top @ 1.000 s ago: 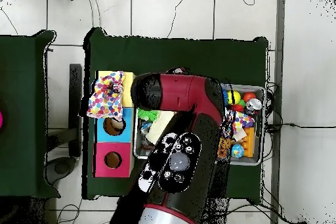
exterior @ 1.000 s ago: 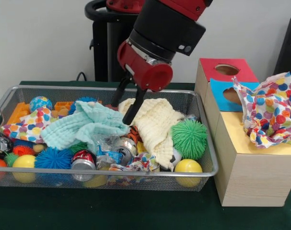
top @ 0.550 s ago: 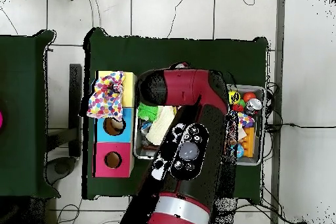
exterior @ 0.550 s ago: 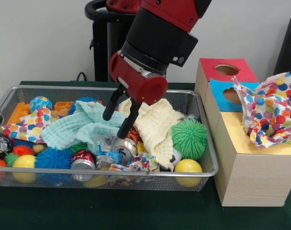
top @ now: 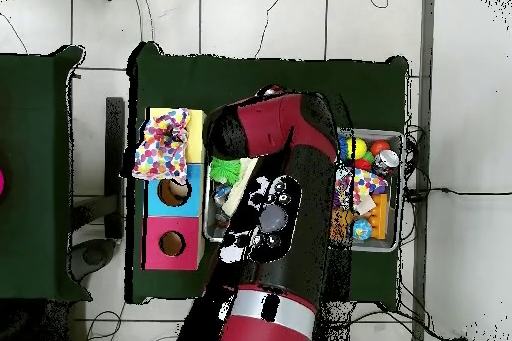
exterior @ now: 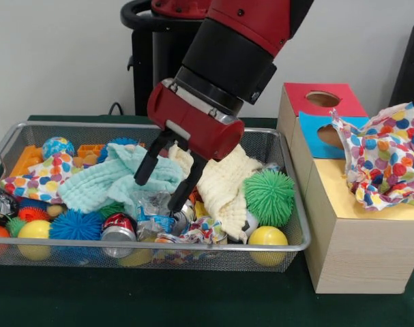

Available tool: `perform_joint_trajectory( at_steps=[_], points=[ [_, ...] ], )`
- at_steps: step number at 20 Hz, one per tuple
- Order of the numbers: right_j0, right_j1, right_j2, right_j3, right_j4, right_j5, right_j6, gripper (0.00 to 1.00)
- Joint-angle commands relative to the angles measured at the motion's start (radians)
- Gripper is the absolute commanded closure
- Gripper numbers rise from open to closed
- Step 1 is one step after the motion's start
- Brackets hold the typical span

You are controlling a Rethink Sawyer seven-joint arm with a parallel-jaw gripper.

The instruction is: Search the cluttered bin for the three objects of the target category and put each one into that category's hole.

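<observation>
My gripper (exterior: 158,193) hangs open above the wire bin (exterior: 297,204). One black finger (exterior: 144,169) hovers above the mint cloth (exterior: 104,178); the other hovers above a crushed can (exterior: 181,215) beside the cream cloth (exterior: 224,178). Nothing is between the fingers. A polka-dot cloth (exterior: 37,180) lies at the bin's left end. Another polka-dot cloth (exterior: 382,160) (top: 163,147) is draped over the yellow top of the sorting box (exterior: 363,259). In the overhead view the arm (top: 275,227) covers the gripper and most of the bin.
The bin also holds a green spiky ball (exterior: 269,196), yellow balls (exterior: 268,237), a blue spiky ball (exterior: 76,225), a red can (exterior: 119,226) and orange blocks. The box's red hole (exterior: 322,99) and blue hole (exterior: 329,135) are uncovered.
The gripper has moved towards the bin's front, from above the cream cloth to above the cans beside the mint cloth. It stayed open.
</observation>
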Motion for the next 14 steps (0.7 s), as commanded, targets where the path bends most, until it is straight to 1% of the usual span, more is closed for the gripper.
perform_joint_trajectory(
  at_steps=[1, 5, 8, 11, 14],
  points=[
    [-0.003, -0.022, 0.13, -0.075, -0.126, 0.075, -0.408, 0.0],
    [-0.02, -0.032, 0.166, -0.067, -0.092, 0.109, -0.4, 0.0],
    [-0.008, -0.028, 0.157, -0.073, -0.075, 0.142, -0.372, 0.0],
    [0.009, -0.025, 0.143, -0.091, -0.087, 0.167, -0.387, 0.0],
    [0.009, -0.027, 0.144, -0.095, -0.091, 0.169, -0.401, 0.0]
  ],
)
